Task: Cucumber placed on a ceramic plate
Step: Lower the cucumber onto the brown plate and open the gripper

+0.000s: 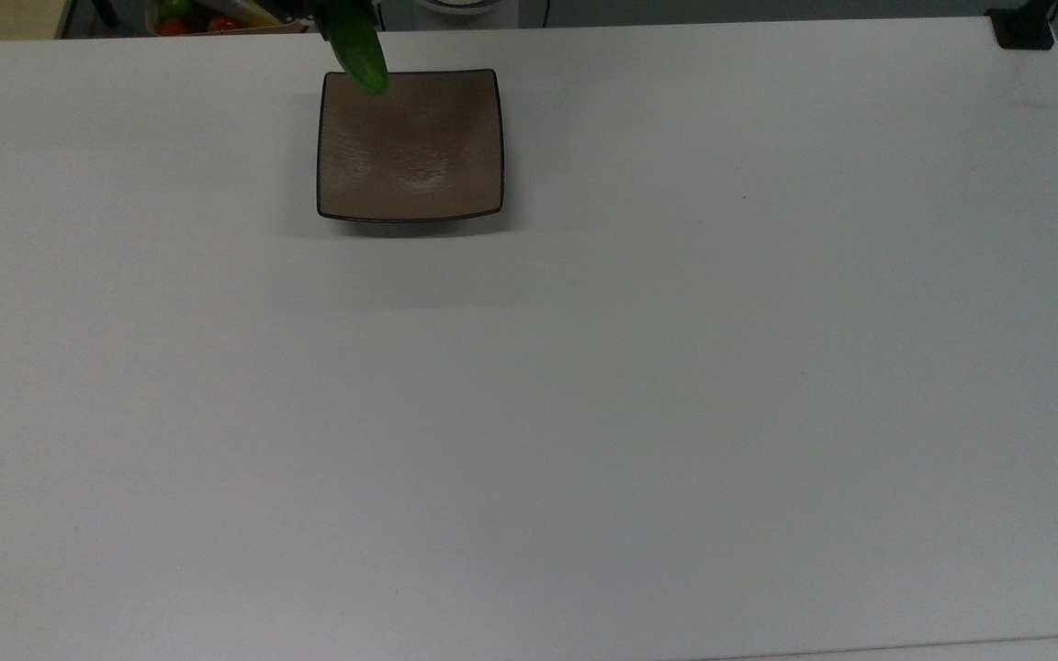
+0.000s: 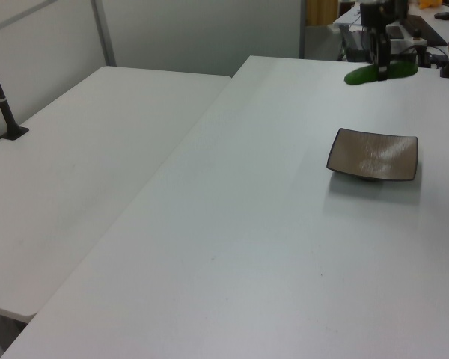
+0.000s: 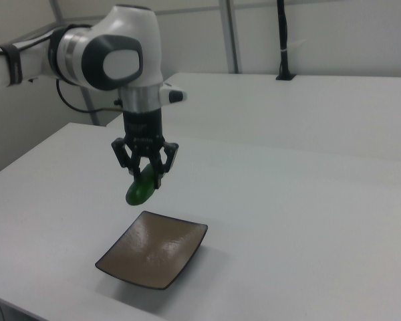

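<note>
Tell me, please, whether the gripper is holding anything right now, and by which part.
The gripper holds the cucumber across its middle; the ends stick out on both sides of the fingers, in the air above the ceramic plate.

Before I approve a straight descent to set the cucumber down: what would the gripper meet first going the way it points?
Pointing down, the gripper, jaws shut on the cucumber, would probably bring it onto the ceramic plate near an edge; depth is unclear.
</note>
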